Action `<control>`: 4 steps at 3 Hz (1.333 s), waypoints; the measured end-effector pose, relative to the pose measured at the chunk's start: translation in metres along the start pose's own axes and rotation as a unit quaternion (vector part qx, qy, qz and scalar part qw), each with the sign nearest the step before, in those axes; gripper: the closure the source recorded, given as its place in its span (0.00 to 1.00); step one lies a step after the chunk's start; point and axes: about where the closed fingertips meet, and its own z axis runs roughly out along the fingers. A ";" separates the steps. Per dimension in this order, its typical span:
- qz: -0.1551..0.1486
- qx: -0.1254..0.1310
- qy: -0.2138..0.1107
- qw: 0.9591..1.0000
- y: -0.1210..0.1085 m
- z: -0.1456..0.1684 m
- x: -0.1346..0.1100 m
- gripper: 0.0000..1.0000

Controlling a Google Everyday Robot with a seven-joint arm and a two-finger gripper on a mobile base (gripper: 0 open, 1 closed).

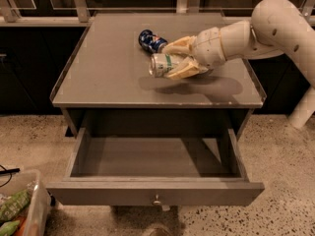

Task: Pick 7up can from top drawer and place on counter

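Observation:
The 7up can point(164, 64) is silver-white with green markings and lies sideways between my fingers. My gripper point(174, 59) reaches in from the right and is opening around the can, letting go of it just above the middle of the counter point(103, 77). Its shadow falls on the grey top below. The top drawer point(152, 193) is pulled out wide below the counter, and I see nothing inside it. Its small metal knob point(157, 201) sits at the centre of the front panel.
A blue soda can point(150, 41) lies on its side on the counter just behind and left of my gripper. A plastic bin point(22, 208) with snack packets stands on the speckled floor at the bottom left. Raised edges run along the counter's sides.

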 end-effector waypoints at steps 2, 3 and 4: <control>0.000 0.000 0.000 1.000 0.000 0.000 0.000 0.11; 0.000 0.000 0.000 1.000 0.000 0.000 0.000 0.00; 0.000 0.000 0.000 1.000 0.000 0.000 0.000 0.00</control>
